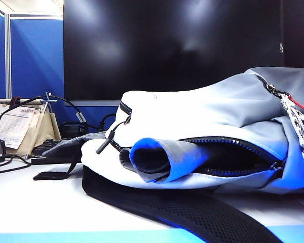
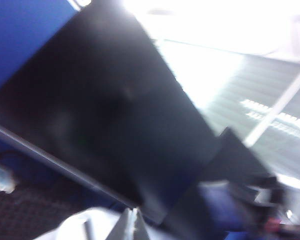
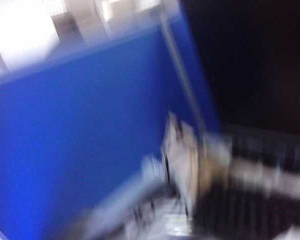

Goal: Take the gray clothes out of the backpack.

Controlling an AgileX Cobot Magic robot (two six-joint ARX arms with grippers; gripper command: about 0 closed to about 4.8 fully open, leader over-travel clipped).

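On the table, the backpack (image 1: 202,116) lies on its side, zip open, with a sleeve of the gray clothes (image 1: 157,159) poking from the mouth. Neither gripper shows beside it. The left gripper (image 2: 132,226) shows only pinched fingertips, shut on nothing, aimed high at a dark screen (image 2: 105,115). The right gripper is not made out in its blurred view of a blue partition (image 3: 80,135); its jaws cannot be read. Nothing lies near either pair of jaws. A good grasp would likely take the sleeve's rolled edge, clear of the black strap (image 1: 192,212).

No legible text, not even on calendar (image 1: 15,126).
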